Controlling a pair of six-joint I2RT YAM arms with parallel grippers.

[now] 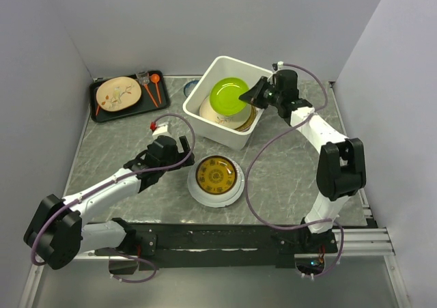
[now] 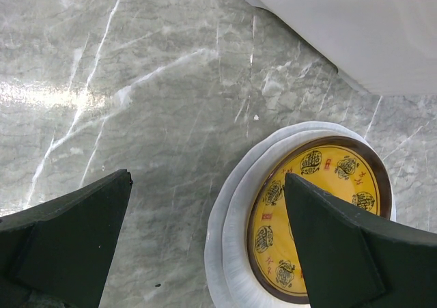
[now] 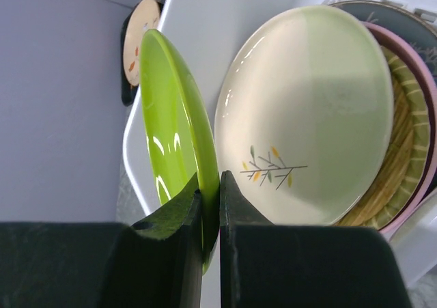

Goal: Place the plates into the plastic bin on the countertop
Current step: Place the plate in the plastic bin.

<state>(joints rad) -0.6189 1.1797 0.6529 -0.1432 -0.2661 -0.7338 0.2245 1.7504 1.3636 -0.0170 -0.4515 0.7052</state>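
Right gripper (image 3: 213,182) is stretching over the plastic bin (image 1: 220,134), lime green plate (image 3: 171,117) pinched between its jaws; left gripper (image 2: 205,178) is hovering wide open, yellow plate (image 2: 321,166) underneath.

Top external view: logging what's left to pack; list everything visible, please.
plastic bin: one, white, back centre of countertop
lime green plate: one, lime, held over the plastic bin
stacked plates: several, cream on top, inside the bin
yellow plate: one, yellow, front centre
white plates: seemingly two, white, under it
black tray: one, black, back left
patterned plate: one, cream, on the tray
orange utensils: a few, orange, on the tray
blue-rimmed dish: one, blue rim, behind the bin
left gripper: one, black, open by the yellow plate
right gripper: one, black, shut on the lime green plate
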